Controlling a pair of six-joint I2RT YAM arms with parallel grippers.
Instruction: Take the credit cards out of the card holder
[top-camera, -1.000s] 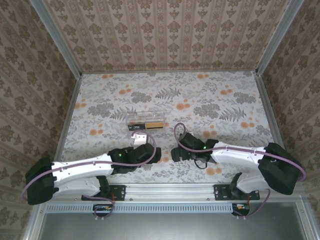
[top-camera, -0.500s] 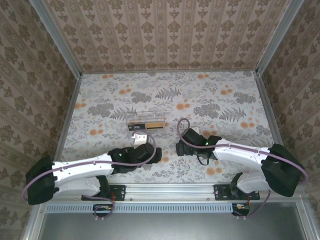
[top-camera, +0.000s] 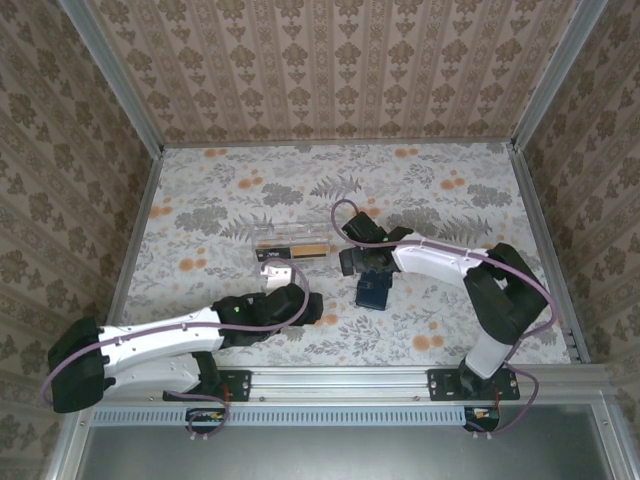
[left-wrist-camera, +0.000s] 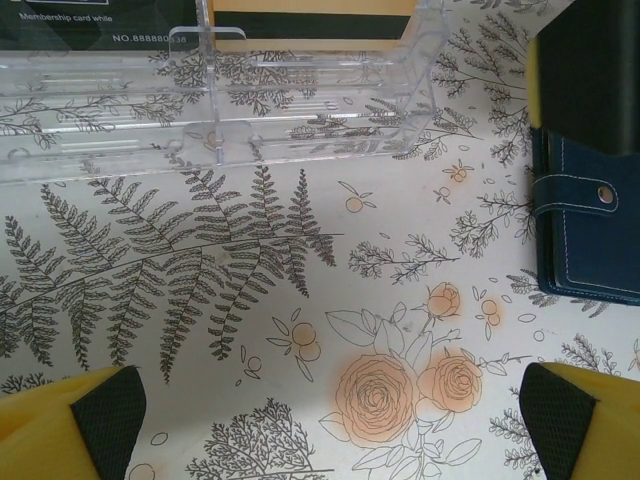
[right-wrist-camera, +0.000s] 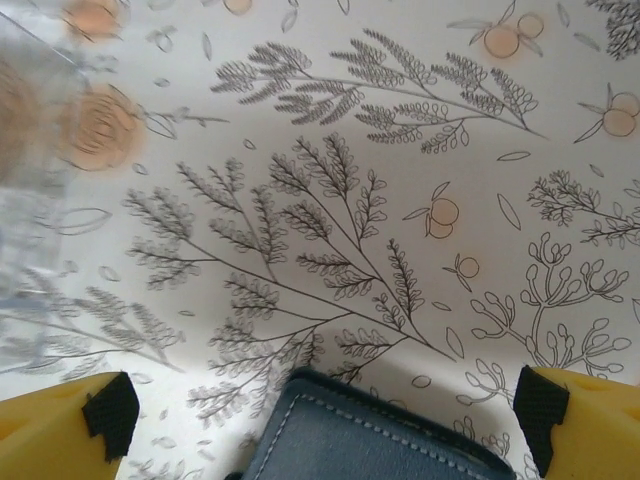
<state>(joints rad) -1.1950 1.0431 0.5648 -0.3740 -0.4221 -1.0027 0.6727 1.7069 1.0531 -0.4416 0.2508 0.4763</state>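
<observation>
The whole worktop is viewed from high above its near edge, facing down and forward. In the left wrist view the surface is looked down on from close by; the right wrist view is likewise set close. The card holder and the clear box are shared by all three views.

The card holder is lying on the table near its middle, to the right of the box, a little nearer the arms, and apart from it. The left gripper is hanging on the near side of the box, with the card holder off to its right. The right gripper is hanging over the card holder, one edge of it lying between the spread fingers and the box lying to the left.
</observation>
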